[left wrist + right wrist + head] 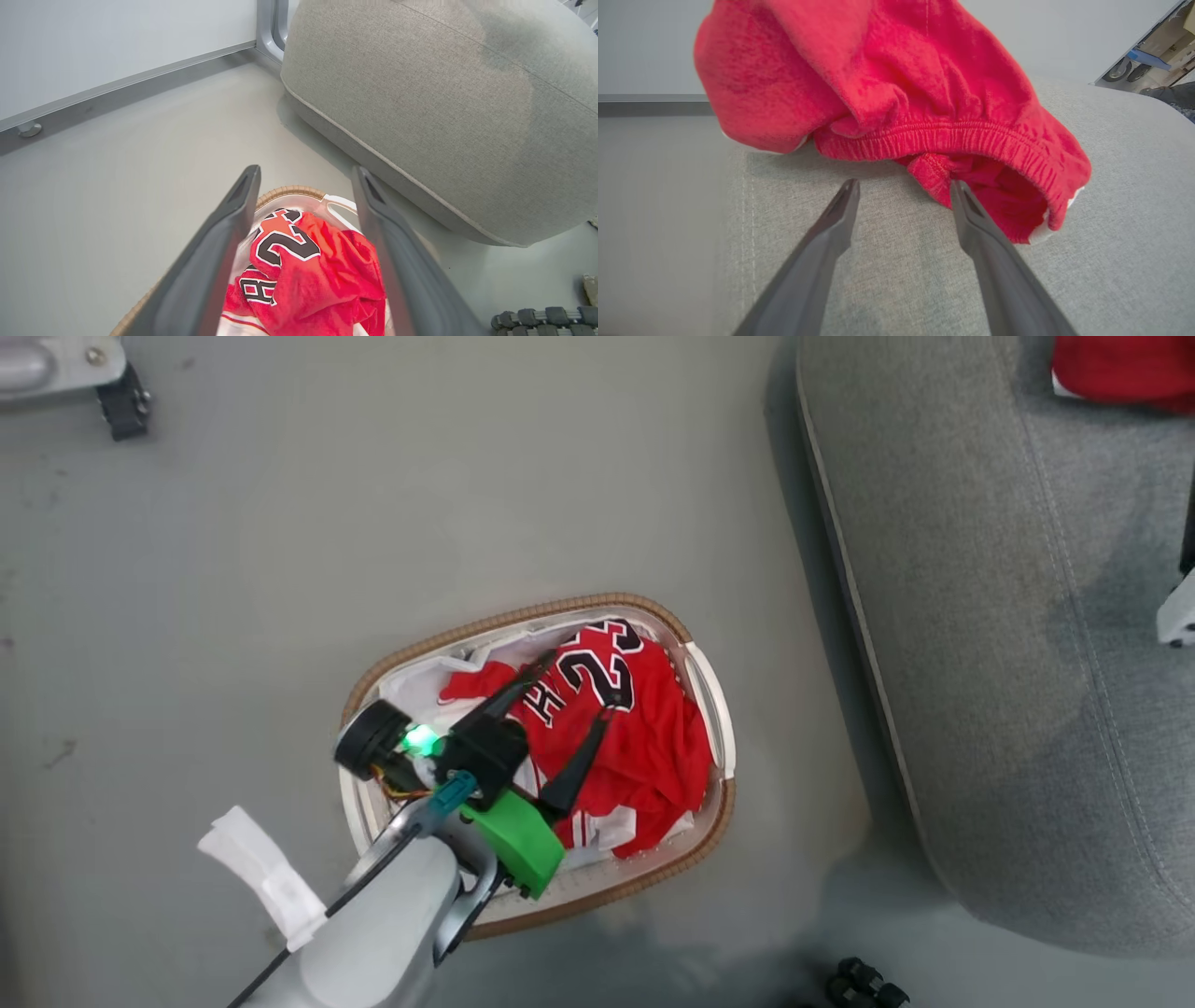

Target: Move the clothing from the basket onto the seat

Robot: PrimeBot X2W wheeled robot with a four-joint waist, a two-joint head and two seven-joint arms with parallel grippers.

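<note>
Floor: the floor (280, 523) is grey and smooth. I see it across the left part of the head view.
Basket: the basket (713, 709) sits on the floor in the lower middle of the head view. It is near the seat but not touching it.
Seat: the seat (1008, 616) is big and grey, on the right side of the head view.
Clothing in the basket: a red top (644, 737) with a black-and-white "23" lies bunched up in the basket, on the white liner (420, 683).
Clothing on the seat: the red shorts (896, 84), with a stretchy waistband, lie in a heap on the seat. They are in the upper middle of the right wrist view.
Left gripper: the left gripper (581, 683) hangs over the basket, above the red top. Its two fingers are spread wide and hold nothing. I cannot tell if the tips touch the cloth.
Right gripper: the right gripper (905, 183) is low over the seat with its fingers spread apart. Nothing is pinched between them. One tip is right at the edge of the red shorts.
</note>
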